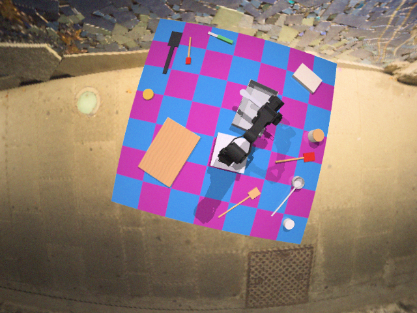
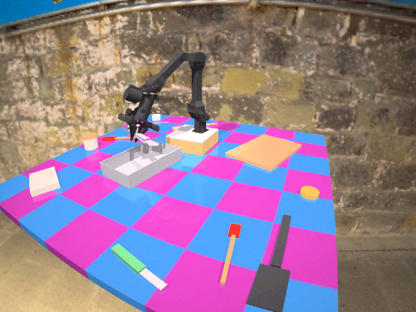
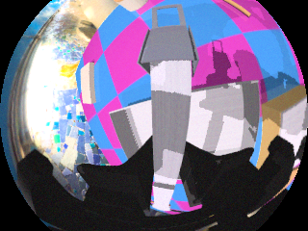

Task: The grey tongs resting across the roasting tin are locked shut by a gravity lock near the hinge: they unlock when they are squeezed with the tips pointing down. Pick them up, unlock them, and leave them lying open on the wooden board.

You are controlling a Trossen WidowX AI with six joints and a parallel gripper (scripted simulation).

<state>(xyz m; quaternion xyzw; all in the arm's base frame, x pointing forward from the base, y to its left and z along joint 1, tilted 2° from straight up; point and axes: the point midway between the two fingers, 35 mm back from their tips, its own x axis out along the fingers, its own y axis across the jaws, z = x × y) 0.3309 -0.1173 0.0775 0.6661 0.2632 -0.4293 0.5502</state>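
Note:
The grey tongs [image 1: 248,96] [image 2: 148,140] [image 3: 170,113] are held a little above the roasting tin [image 1: 263,87] [image 2: 145,174] [image 3: 250,103], clear of its rim. Their arms look pressed together in the wrist view. Their tip end reaches over the tin, slightly lower than the hinge end in the exterior view. The grey hinge end with its square loop points the other way. My gripper [image 2: 134,136] [image 3: 163,138] is shut on the tongs' arms; in the top view the hand hides them there. The gravity lock's state cannot be seen. The wooden board [image 1: 168,151] [image 2: 265,153] has nothing on it.
The white-topped base block [image 1: 217,145] [image 2: 188,144] stands between tin and board. A cream block [image 1: 307,77] [image 2: 44,181] and a lidded jar [image 1: 315,135] [image 2: 90,142] stand left of the tin in the exterior view. A yellow disc [image 1: 148,94] [image 2: 309,192] lies near the board.

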